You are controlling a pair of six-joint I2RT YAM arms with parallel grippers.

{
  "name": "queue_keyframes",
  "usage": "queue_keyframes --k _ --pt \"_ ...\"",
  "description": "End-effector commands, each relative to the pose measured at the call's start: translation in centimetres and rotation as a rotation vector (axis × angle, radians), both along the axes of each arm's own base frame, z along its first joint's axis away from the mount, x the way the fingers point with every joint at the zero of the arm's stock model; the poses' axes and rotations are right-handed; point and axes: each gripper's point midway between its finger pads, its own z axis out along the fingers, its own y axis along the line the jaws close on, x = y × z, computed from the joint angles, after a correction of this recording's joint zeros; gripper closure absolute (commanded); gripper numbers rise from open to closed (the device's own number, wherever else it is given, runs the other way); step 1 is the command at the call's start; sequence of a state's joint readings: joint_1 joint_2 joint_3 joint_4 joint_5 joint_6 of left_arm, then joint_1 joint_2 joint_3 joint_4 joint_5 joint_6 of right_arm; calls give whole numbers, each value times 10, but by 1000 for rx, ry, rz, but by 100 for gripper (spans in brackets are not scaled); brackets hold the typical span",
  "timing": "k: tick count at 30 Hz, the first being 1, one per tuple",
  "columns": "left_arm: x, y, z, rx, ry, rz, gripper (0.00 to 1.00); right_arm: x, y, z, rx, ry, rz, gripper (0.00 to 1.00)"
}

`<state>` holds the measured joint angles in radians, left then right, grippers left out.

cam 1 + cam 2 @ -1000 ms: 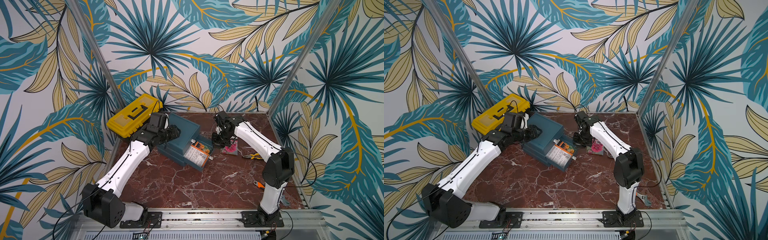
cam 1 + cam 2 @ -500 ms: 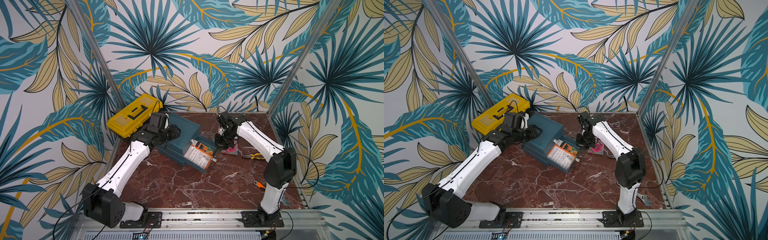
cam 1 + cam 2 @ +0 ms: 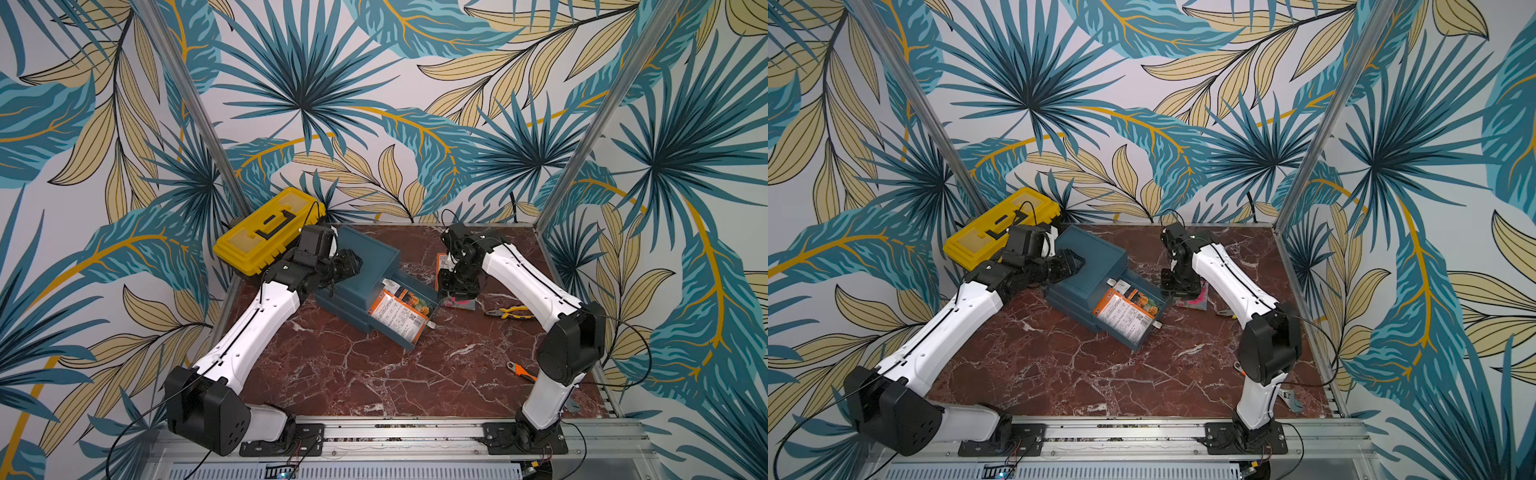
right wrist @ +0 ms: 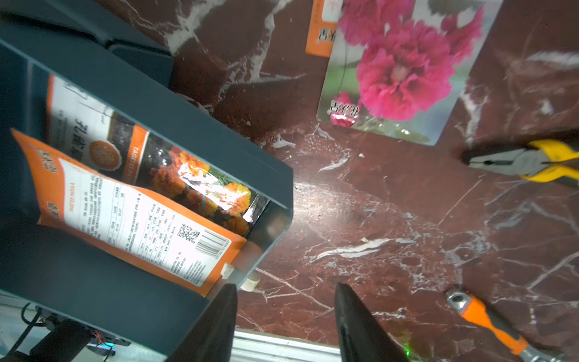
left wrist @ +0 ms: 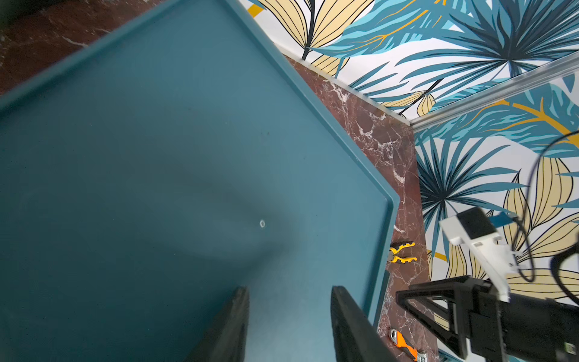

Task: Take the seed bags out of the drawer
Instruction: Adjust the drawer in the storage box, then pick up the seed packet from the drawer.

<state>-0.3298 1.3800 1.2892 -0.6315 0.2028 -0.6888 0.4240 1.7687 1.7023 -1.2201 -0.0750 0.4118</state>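
- Orange-bordered white-back bag (image 4: 134,219) lies topmost in the open drawer (image 4: 188,125), with one end propped on the drawer's front wall. The marigold bag (image 4: 194,178) lies under it, partly covered.
- Already out: pink-flower bag (image 4: 404,69), flat on the table (image 4: 376,219) near the drawer, overlapping another orange-edged bag (image 4: 319,34).
- Right side: right gripper (image 4: 285,286) has its jaws apart with nothing between them, over the table just beside the drawer's front corner.
- Left side: left gripper (image 5: 289,290) also has its jaws apart and empty, over the cabinet (image 5: 156,156) top. Can't tell whether it touches.
- Handling, my read: the packets look light, thin and floppy, and glossy on the photo side. Expect them to bend and maybe slip. Creasing is the only real damage risk.
- Grip point: pinch the raised end of the white-back bag where it clears the wall, since a finger can get under it there.
- The marigold bag looks flat on the drawer floor, so it likely needs an edge tipped up against a wall first.
- Risk: the two packets cling and come up together. The pliers (image 4: 532,163) also sit close to the drop area.
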Motion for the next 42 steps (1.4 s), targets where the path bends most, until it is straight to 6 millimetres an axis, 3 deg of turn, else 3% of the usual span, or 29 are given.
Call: queue_keyframes --k 1,3,6,11,20,29,34,38,42 --pt "-44 20 -83 115 332 26 53 7 25 36 140 -172 166 46" --pt "-44 20 -84 113 338 24 53 7 61 44 284 -195 304 46" --pt "-44 20 -85 113 346 23 53 7 92 37 379 -154 411 48" --pt "-43 20 -87 119 356 26 53 19 113 16 425 -120 486 45" --pt "-41 21 -83 121 356 35 53 30 130 -25 461 -30 497 44" --pt "-42 19 -84 116 367 29 53 25 146 -48 443 6 515 44" --pt "-43 19 -85 115 368 28 53 25 144 -62 405 -4 483 45" --pt "-43 18 -85 112 370 23 53 26 141 -68 384 -25 457 46" --pt "-43 18 -84 118 367 18 53 34 136 -58 371 -107 428 43"
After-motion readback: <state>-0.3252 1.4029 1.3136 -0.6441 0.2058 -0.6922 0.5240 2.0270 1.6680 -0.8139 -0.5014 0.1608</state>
